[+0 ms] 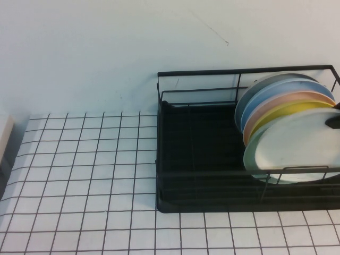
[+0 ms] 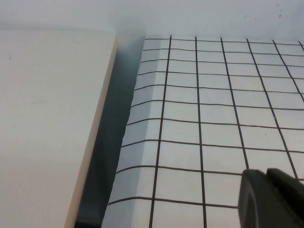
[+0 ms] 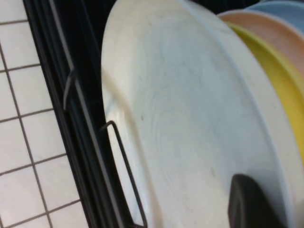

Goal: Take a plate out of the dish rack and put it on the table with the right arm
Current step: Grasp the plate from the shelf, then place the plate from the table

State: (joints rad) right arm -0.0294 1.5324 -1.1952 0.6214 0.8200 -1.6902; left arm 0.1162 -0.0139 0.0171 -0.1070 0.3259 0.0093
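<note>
High view shows us the dish rack on the right half of the gridded surface, with a row of plates standing on edge at its right end. The front one, nearest us, is the plate we want: white, leaning back against the pale green plate behind it, its broad underside turned toward the robot and slightly upward. It has no long axis to speak of, being round; its rim sits low behind the rack's front wire rail.

We judge the task to be at the reach-and-grasp step. The right gripper shows only as a small black piece at the right edge, up against the white plate's upper rim. In the right wrist view one dark finger lies over the plate's face, but we cannot tell how wide the gripper is spread or whether it has closed on the rim.

The next move, as we see it, calls for a firm pinch on the upper rim, then a lift straight up to clear the rail before swinging left to bare surface.

The left gripper hangs over the surface's left edge, near a cream board; we cannot tell its opening either.
</note>
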